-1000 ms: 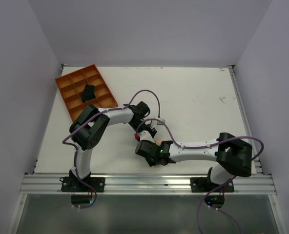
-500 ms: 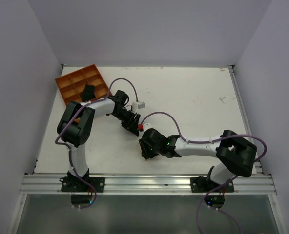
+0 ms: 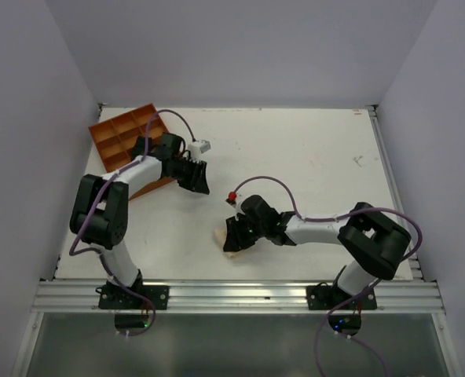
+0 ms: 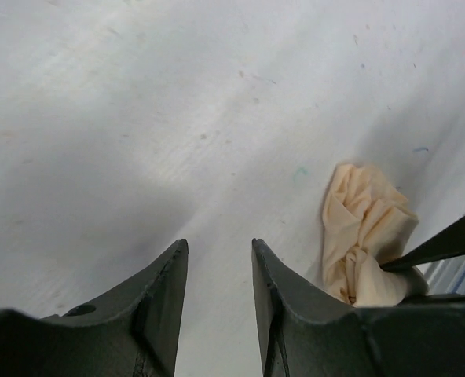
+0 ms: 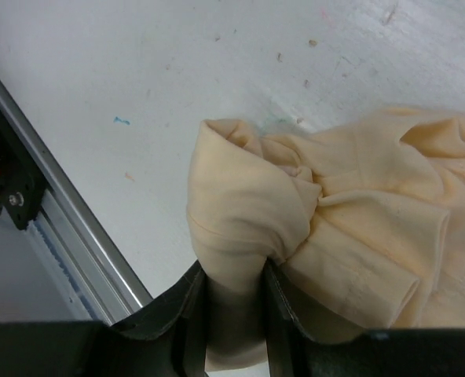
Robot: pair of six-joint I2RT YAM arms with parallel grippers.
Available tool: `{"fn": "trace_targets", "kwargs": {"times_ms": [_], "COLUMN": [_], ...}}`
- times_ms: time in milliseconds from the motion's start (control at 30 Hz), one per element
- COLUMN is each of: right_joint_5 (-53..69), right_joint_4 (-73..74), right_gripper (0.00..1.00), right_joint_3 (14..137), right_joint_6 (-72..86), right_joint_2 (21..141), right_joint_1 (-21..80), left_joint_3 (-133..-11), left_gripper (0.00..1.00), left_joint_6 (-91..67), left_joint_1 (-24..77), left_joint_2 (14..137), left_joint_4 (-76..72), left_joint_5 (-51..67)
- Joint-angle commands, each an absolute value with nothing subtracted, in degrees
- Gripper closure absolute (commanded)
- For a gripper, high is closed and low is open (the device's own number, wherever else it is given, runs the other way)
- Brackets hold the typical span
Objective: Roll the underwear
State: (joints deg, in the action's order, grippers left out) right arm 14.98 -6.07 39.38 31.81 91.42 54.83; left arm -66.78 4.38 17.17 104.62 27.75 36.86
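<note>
My left pincer has swung back toward the orange plastic compartment tray, jaws narrowly parted, empty. Only my right pincer now pinches a fold of the crumpled pale peach fabric underwear, near the front edge of the white desk; rolling seems unfinished.

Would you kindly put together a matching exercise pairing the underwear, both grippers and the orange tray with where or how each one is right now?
Things:
1. underwear
2. left gripper
3. right gripper
4. orange tray

Places or states:
A. at the far left corner of the table
B. open and empty
C. clamped on a fold of fabric
D. bunched up near the table's near edge

Pairs: 1-D, 2-B, 3-C, 4-A.
</note>
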Motion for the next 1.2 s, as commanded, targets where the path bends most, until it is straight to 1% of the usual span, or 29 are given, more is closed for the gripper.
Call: {"fn": "trace_targets", "kwargs": {"times_ms": [0,67,100,133,200,233,267,300,333,367,400,433,467,500,600,733,833,900,967,1067,1167], "right_joint_5": [20.4,22.8,23.7,25.6,27.6,28.4,30.0,30.9,32.0,34.3,35.5,36.8,37.9,40.6,43.8,50.0,51.5,52.0,53.1,55.3,56.6], "right_joint_4": [0.6,0.4,-1.4,-2.3,-3.2,-3.3,-3.4,-4.0,-4.7,-5.4,-7.0,-7.8,-8.4,-10.1,-12.2,-15.3,-15.4,-13.6,-11.3,-10.0,-9.7], "right_gripper": [0.74,0.74,0.74,0.74,0.74,0.74,0.74,0.74,0.74,0.74,0.74,0.74,0.74,0.74,0.73,0.73,0.73,0.73,0.73,0.73,0.73], "right_joint_3": [36.4,36.0,35.9,35.7,35.3,35.2,35.2,35.2,35.1,34.6,34.5,34.3,34.1,33.9,33.6,33.7,34.3,34.9,36.5,37.6,38.1], "right_joint_6": [29.0,28.7,28.7,28.7,28.0,27.6,27.2,26.9,26.8,26.9,27.3,27.7,28.2,28.6,29.3,31.1,31.1,30.2,29.4,29.1,29.5], "right_joint_2": [97.5,98.2,98.3,98.5,99.2,99.8,100.2,101.6,102.1,102.7,103.2,104.1,104.6,105.0,106.9,111.3,114.0,114.6,115.4,117.0,117.9], "right_joint_1": [53.1,52.3,51.4,51.1,49.8,49.3,48.9,48.0,47.4,47.0,45.9,45.4,44.7,43.9,41.9,39.6,38.4,37.8,37.6,37.2,36.8], "left_joint_3": [-64.2,-62.8,-62.4,-62.0,-60.5,-60.3,-60.2,-61.0,-61.9,-62.9,-66.8,-68.4,-69.2,-69.2,-66.3,-60.8,-59.1,-58.8,-58.5,-58.5,-58.5], "left_gripper": [0.59,0.59,0.6,0.6,0.61,0.59,0.52,0.43,0.36,0.35,0.37,0.46,0.48,0.5,0.58,0.57,0.57,0.57,0.52,0.5,0.47], "left_joint_6": [-3.2,-4.0,-5.4,-6.0,-6.2,-7.2,-8.7,-9.7,-9.1,-7.4,-6.9,-6.1,-5.0,-4.8,-2.4,3.6,10.4,17.7,25.7,32.9,37.2], "left_joint_1": [14.3,14.0,14.0,14.0,14.0,14.0,13.9,13.7,12.9,12.3,12.0,11.8,11.8,11.8,12.0,14.1,16.8,19.1,21.0,23.5,24.2], "left_joint_2": [96.9,92.0,90.5,87.3,84.4,82.7,82.4,82.9,85.1,87.1,89.3,93.4,94.8,95.8,95.5,91.4,91.1,91.3,91.6,92.0,92.0], "left_joint_4": [14.9,10.9,7.3,5.3,-1.9,-3.4,-5.0,-5.0,-4.6,-2.9,-0.6,2.9,5.1,5.0,3.7,3.2,8.4,15.3,22.3,28.1,30.1], "left_joint_5": [29.6,25.6,20.7,18.8,18.1,17.8,18.8,21.6,26.1,35.9,38.3,40.4,45.7,47.7,51.1,51.2,50.8,51.0,51.5,54.5,57.6]}}
